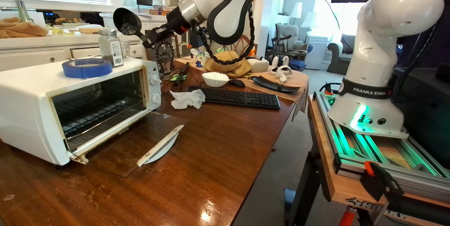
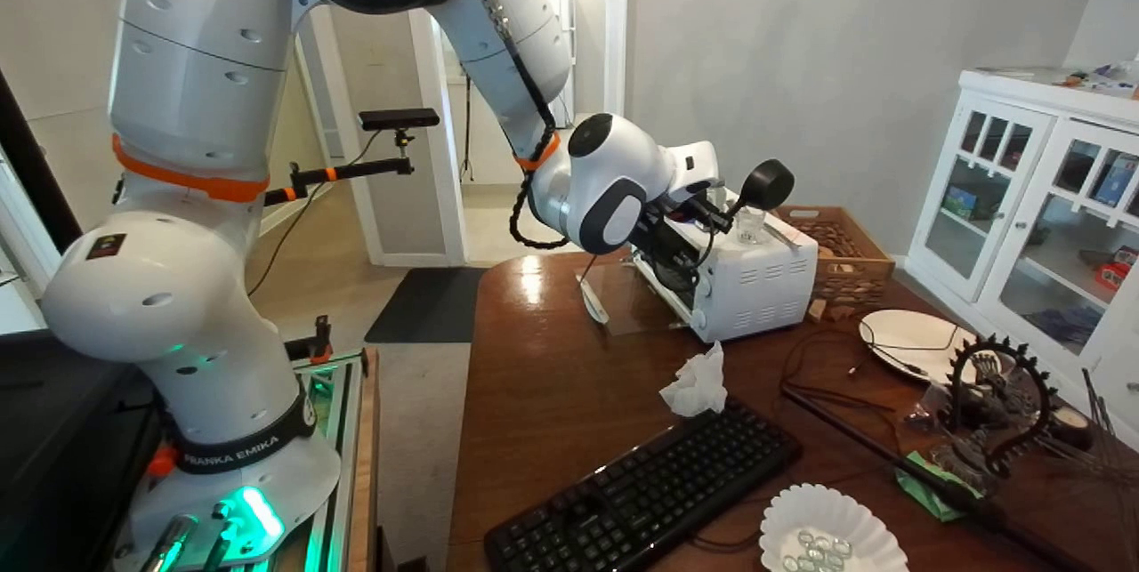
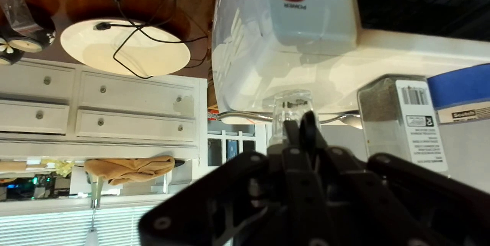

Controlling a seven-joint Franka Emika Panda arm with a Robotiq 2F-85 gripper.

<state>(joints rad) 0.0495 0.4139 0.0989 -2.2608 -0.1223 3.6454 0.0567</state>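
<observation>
One white toaster oven [image 1: 24,96], its glass door [image 1: 121,152] lowered, stands at left on a polished wooden bench [image 1: 211,148] in an exterior view, a roll of blue tape [image 1: 88,71], a metal-lidded glass jar [image 1: 109,47] and a small drinking glass [image 1: 125,48] on its top. Next comes a black measuring cup [image 1: 127,21], held higher than the oven top in both exterior views and tilted, mouth toward the camera here; grayish bits [image 1: 128,29] show inside, too small to identify. The cup juts just beyond the fingertips of the gripper [image 1: 147,41], which is clamped closed on the handle [image 1: 139,34]. Farther right, a crumpled paper towel [image 1: 188,98] lies just beside a black keyboard [image 1: 242,99], with a white fluted bowl [image 1: 215,80] of clear glass pebbles [image 2: 817,550] nearby. Beyond, a straw hat [image 1: 232,69], a white VR headset [image 1: 258,65] and a curved black tray [image 1: 276,84] rest on a peach tablecloth [image 1: 303,78]. At far right, the Franka Emika arm's base [image 1: 367,108] stands on a separate wood-topped stand [image 1: 332,182], a green light [image 1: 359,117] glowing on it.
</observation>
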